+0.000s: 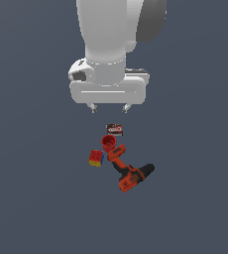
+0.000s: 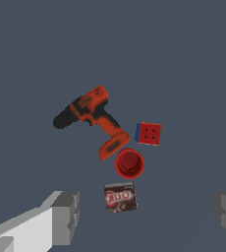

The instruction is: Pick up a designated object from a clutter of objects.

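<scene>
Wrist view | your claw (image 1: 109, 108) wide open, empty, above the pile | red cup (image 2: 129, 164) untouched on bench beside drill (image 2: 90, 118) | descent, grasp, lift all left.

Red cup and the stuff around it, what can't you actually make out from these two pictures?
- Red cup: whether it touches the power drill base; both views too small.
- Dark flat box: label print blurred in the wrist view, tiny in the exterior view.
- Puzzle cube: far faces hidden.
- Gripper: fingers cut off by the wrist view's edges.

red cup (image 2: 129, 164), drill (image 2: 92, 119) touching, cube (image 2: 149, 133) near
</scene>
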Robot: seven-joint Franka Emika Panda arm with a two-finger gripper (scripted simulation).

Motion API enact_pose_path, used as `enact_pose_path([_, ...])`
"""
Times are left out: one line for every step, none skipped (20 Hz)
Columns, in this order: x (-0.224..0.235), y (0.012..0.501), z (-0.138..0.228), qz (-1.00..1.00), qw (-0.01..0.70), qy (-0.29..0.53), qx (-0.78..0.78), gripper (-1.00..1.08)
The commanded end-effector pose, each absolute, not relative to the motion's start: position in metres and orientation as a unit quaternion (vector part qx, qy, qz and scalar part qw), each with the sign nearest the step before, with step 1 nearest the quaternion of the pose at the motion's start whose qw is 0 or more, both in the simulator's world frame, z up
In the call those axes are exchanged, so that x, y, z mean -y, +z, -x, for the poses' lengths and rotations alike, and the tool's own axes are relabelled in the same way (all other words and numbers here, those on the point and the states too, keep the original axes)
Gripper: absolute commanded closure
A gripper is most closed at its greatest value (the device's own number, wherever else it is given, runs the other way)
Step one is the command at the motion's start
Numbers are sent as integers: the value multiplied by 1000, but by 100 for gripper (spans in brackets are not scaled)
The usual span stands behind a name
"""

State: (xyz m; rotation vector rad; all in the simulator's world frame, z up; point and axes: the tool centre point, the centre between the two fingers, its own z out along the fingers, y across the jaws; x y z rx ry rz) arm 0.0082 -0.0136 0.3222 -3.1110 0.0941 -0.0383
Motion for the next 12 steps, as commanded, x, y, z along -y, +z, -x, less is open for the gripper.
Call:
enact_pose_path([14, 322, -8, 999, 14, -12, -30, -92])
enact_pose_path([13, 322, -8, 999, 15, -12, -30, -92])
enact_pose_path([12, 323, -8, 999, 15, -13, -28, -92])
enact_pose_path([10, 324, -8, 999, 15, -14, -25, -92])
enact_pose_path([8, 325, -8, 1000, 15, -15, -20, -92])
enact_pose_path([4, 326, -9, 1000, 16, -17, -15, -92])
enact_pose_path([0, 328, -9, 1000, 16, -18, -9, -92])
enact_pose_path([-3, 329, -9, 1000, 17, -20, -3, -92])
enact_pose_path([-6, 330, -9, 1000, 17, -21, 1, -92])
enact_pose_path([-7, 330, -9, 1000, 17, -22, 4, -92])
enact_pose_path([-8, 330, -9, 1000, 17, -22, 6, -92])
enact_pose_path([-8, 330, -9, 1000, 17, -22, 6, -92])
